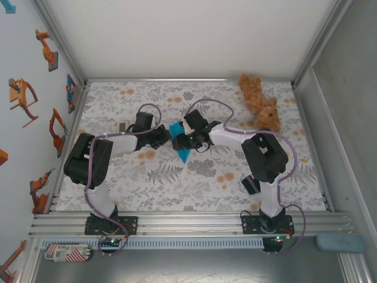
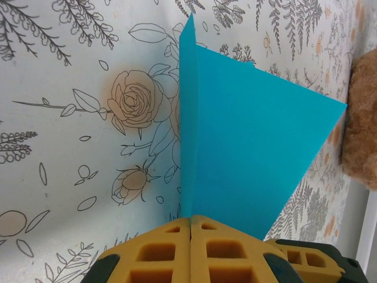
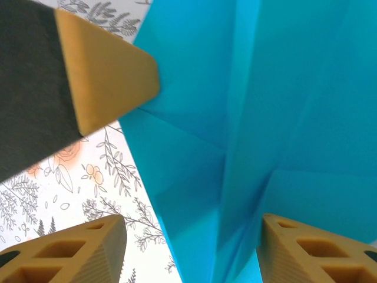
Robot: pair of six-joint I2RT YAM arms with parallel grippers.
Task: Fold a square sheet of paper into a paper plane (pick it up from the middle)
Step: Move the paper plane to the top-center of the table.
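Left fingers [image 2: 159,253] are pressed shut on the bottom edge of the blue paper [image 2: 247,147], which stands up from them with a sharp centre fold and a flap opening to the right. Right fingers [image 3: 318,253] stand apart with the lower folded part of the paper hanging between them. They look close to it on one side, but whether they touch it I cannot tell from so near.

From above, both pairs of fingers meet over the middle of the surface [image 1: 147,177]. The paper [image 1: 184,154] is held up between them, off the cloth, and narrows to a point toward the near edge. The teddy bear [image 1: 259,100] lies well apart at the far right corner.

Judging by the creases and layered triangular flaps, the sheet has been picked up and the early folds are made. It is probably somewhere past the middle of the job. What seems left is pressing the body fold flat, turning down the wings, and setting the finished plane down.
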